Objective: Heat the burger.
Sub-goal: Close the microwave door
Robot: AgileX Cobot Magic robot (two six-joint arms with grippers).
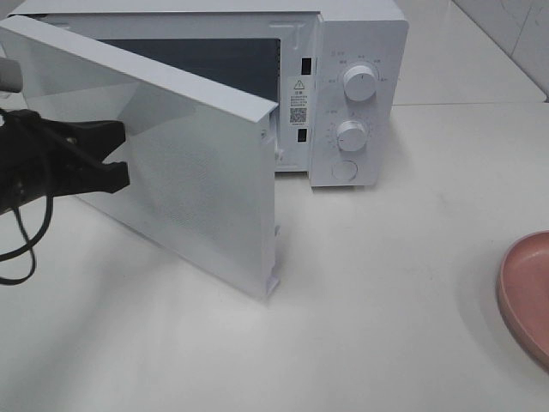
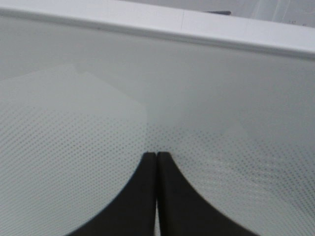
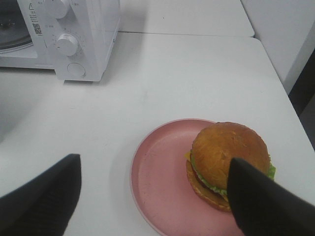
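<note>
The burger (image 3: 229, 160), with a golden-brown bun and green lettuce, sits on the right side of a pink plate (image 3: 157, 182) in the right wrist view. My right gripper (image 3: 152, 158) hovers above the plate, open wide, with one finger (image 3: 261, 201) in front of the burger and nothing held. In the high view the burger is out of frame. The white microwave (image 1: 360, 86) stands at the back with its door (image 1: 197, 163) swung open. My left gripper (image 1: 122, 153) is shut, its tips (image 2: 156, 155) right at the door's dotted window.
Only the pink plate's edge (image 1: 525, 292) shows at the far right of the high view. Two dials (image 1: 359, 82) and a round button (image 1: 344, 170) are on the microwave's panel. A black cable (image 1: 26, 249) hangs below the left arm. White tabletop (image 1: 386, 300) lies between door and plate.
</note>
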